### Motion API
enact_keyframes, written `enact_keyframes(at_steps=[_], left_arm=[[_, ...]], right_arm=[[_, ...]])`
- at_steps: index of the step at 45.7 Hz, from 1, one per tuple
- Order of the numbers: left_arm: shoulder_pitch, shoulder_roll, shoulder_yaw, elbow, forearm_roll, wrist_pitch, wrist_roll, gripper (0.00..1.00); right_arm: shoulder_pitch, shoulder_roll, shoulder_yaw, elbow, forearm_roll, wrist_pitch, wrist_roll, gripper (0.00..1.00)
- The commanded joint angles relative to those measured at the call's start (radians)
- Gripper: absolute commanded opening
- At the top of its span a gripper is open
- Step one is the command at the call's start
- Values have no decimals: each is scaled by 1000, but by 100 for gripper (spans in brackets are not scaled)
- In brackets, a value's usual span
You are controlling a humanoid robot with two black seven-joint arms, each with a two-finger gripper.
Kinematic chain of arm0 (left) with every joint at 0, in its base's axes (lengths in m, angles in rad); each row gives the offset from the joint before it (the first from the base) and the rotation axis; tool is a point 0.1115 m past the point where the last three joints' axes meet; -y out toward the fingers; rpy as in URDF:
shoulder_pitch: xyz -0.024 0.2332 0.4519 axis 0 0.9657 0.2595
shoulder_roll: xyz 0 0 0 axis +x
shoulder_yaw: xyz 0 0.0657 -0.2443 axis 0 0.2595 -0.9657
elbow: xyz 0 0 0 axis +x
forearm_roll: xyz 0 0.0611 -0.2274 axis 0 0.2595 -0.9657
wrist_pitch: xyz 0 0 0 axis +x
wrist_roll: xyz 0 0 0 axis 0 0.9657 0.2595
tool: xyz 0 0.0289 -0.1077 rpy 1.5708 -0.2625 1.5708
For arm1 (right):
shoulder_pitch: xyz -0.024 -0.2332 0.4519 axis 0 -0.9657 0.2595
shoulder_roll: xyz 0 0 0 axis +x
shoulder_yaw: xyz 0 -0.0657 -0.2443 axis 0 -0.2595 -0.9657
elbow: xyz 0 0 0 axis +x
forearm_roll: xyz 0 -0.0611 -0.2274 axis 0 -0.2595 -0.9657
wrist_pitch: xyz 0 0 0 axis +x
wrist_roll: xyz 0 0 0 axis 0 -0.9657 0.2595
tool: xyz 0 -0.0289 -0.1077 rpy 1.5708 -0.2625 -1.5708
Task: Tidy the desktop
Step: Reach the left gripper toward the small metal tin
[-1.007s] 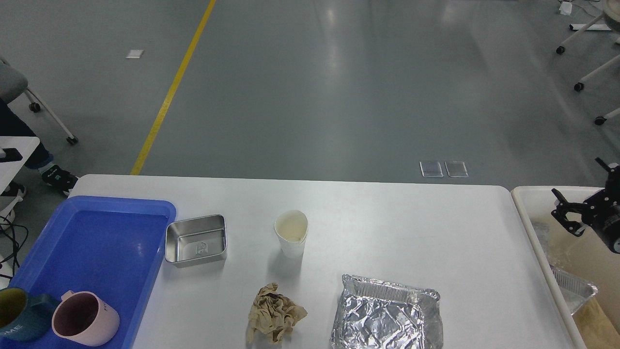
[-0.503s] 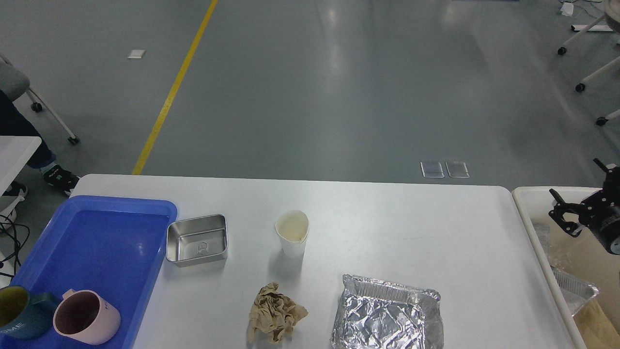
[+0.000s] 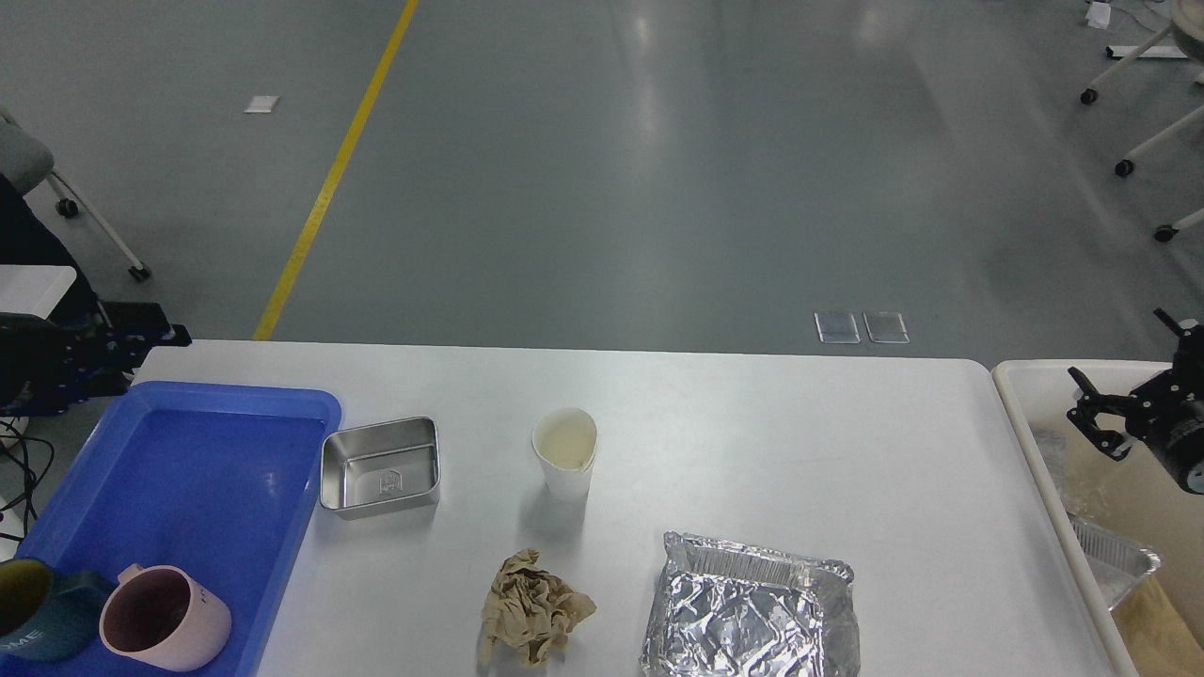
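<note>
Since the earlier frame, the left gripper (image 3: 155, 334) has come into view at the far left corner of the desktop (image 3: 752, 442), which was bare of it half a second ago; the right gripper (image 3: 1096, 418) has scarcely shifted and hangs over the cream bin (image 3: 1021, 376) at the right edge. Nearest the viewer, a crumpled brown paper (image 3: 534, 609) and a crushed foil tray (image 3: 751, 611) lie on the desktop, apart from each other; at the near left, a pink mug (image 3: 165, 625) and a dark blue mug (image 3: 33, 616) stand in the blue tray (image 3: 310, 442). Farther back, a paper cup (image 3: 565, 453) stands upright, and a small steel tin (image 3: 381, 466) sits just beside the blue tray's right rim. The desktop itself fills the lower half of the view, four items still on it. Right fingers stand apart, holding nothing. Left fingers are dark and seen nearly edge-on; I cannot tell their state. Risks noted: the cup looks light and dented at the rim, so a hard pinch may crush it or a glancing approach tip it; the left arm reaching for the tin may catch the tray rim and jolt the mugs; the foil tray may deform and slip from a narrow grip.
</note>
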Motion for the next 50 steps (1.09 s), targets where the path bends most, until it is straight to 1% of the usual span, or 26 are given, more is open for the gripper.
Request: enact_keyframes(at_steps=[1,7,10,12,20,22,29,47,50], left_arm=[[8,-131,4,57,33,3,62,97],[23,-223,32,80,65,8,69,97],[25,-245,52,80,71,8,80,97],[25,-260,63,80,71,8,92,97],[42,-305,69,83,71,13,170,98],[52,-314,67,92,71,17,180,98],[58,-352,69,120,71,63,181,98],[60,-455,69,196,71,97,180,98],[62,-463,69,199,71,98,168,98]], right_arm=[[0,0,0,0,0,0,0,100],[-2,0,1,0,0,0,0,100],[-2,0,1,0,0,0,0,100],[-3,0,1,0,0,0,0,100],[-10,2,1,0,0,0,0,100],[-11,2,1,0,0,0,0,100],[-23,3,1,0,0,0,0,100],[-36,3,1,0,0,1,0,100],[-37,3,1,0,0,1,0,100]])
